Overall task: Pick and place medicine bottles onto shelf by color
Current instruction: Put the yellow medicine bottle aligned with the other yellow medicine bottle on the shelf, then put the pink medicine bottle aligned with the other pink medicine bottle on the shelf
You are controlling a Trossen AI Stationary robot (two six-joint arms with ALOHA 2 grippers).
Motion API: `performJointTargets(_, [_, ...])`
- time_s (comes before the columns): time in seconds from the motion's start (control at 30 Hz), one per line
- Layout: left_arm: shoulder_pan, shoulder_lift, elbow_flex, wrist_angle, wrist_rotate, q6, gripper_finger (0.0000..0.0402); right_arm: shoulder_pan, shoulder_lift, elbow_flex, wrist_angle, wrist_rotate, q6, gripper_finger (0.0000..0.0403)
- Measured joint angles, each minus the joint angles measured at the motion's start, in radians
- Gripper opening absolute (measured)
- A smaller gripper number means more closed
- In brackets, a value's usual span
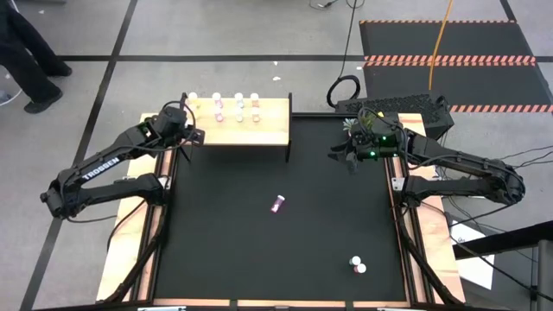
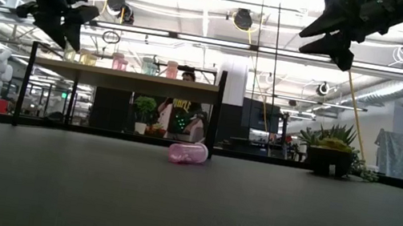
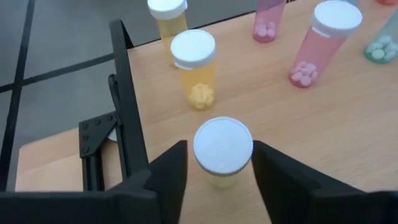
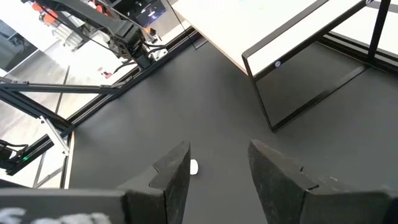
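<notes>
The light-wood shelf (image 1: pixel 251 130) with black legs stands at the table's far left. Several white-capped medicine bottles stand on it: yellow ones (image 3: pixel 194 65) and pink ones (image 3: pixel 323 40). My left gripper (image 3: pixel 219 149) is open at the shelf's left end. Its fingers stand on either side of a yellow bottle (image 3: pixel 222 152), which stands upright on the board. My right gripper (image 1: pixel 344 154) hangs open and empty, high above the mat's far right. A pink bottle (image 1: pixel 276 204) lies on its side mid-mat. Two more bottles (image 1: pixel 356 264) sit near the front right.
A green potted plant (image 2: pixel 333 150) stands at the table's far right corner. Wooden side rails (image 1: pixel 130 246) run along both sides of the black mat. A person (image 1: pixel 26 52) stands on the floor beyond the far left. The mat's near left is free room.
</notes>
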Motion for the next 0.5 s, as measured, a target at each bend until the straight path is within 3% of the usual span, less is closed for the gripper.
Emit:
performJointTargets(0.27, [0.000, -0.001, 0.024, -0.005, 0.010, 0.063, 0.0263, 0.000, 0.000, 0.000, 0.000, 0.000, 0.002, 0.0157])
performJointTargets(0.5, [-0.034, -0.001, 0.214, -0.072, 0.079, 0.147, 0.0316, 0.000, 0.000, 0.000, 0.000, 0.000, 0.013, 0.0157])
